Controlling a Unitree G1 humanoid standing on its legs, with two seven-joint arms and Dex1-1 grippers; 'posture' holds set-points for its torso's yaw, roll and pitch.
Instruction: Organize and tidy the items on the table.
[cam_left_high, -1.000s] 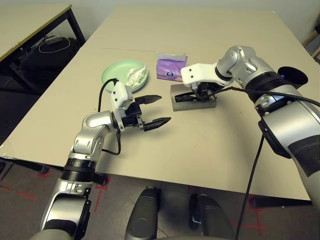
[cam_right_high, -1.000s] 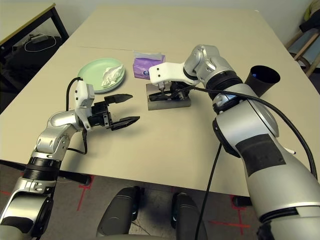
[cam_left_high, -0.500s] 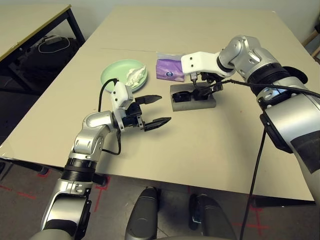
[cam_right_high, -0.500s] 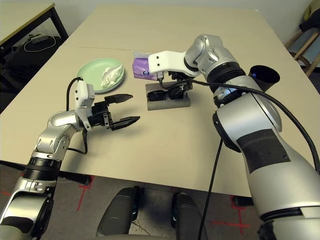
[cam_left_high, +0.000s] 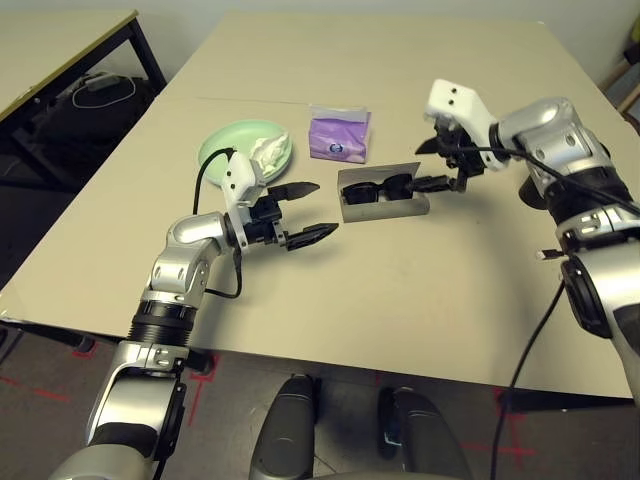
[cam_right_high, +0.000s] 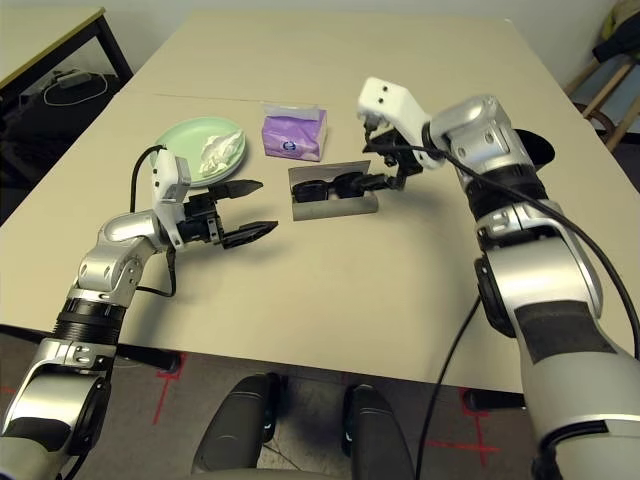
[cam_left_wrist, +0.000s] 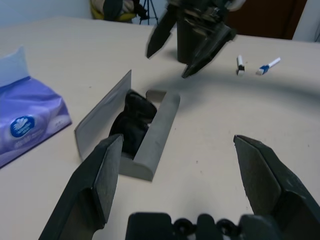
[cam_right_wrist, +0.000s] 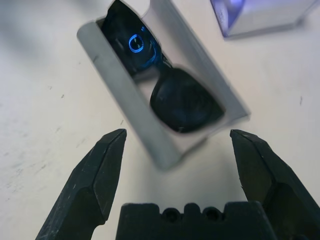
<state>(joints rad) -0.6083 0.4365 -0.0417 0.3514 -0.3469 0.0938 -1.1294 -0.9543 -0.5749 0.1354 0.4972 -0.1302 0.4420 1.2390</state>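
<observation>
On the table (cam_left_high: 400, 290), the grey glasses case (cam_left_high: 383, 197) lies open with the black sunglasses (cam_left_high: 375, 186) inside it. My right gripper (cam_left_high: 422, 166) hangs open just right of the case, holding nothing; its wrist view looks down on the sunglasses (cam_right_wrist: 170, 95). My left gripper (cam_left_high: 305, 210) is open and empty to the left of the case. Behind them sit the purple tissue pack (cam_left_high: 339, 135) and a pale green plate (cam_left_high: 225, 150) with crumpled white tissue (cam_left_high: 268, 150) on it. A black cup (cam_right_high: 535, 150) is partly hidden behind my right arm. Two white pens (cam_left_wrist: 240, 65) lie to the right of the case.
A smaller beige table with black legs (cam_left_high: 60, 50) stands at the left, with a black bag and white cable (cam_left_high: 100, 90) on the floor beside it. Wooden furniture legs (cam_right_high: 600, 80) show at the far right. A thin seam crosses the tabletop behind the plate.
My right gripper has lifted out of the glasses case and drawn back to the right, opening wide and leaving the sunglasses inside. My left gripper has edged slightly toward the case.
</observation>
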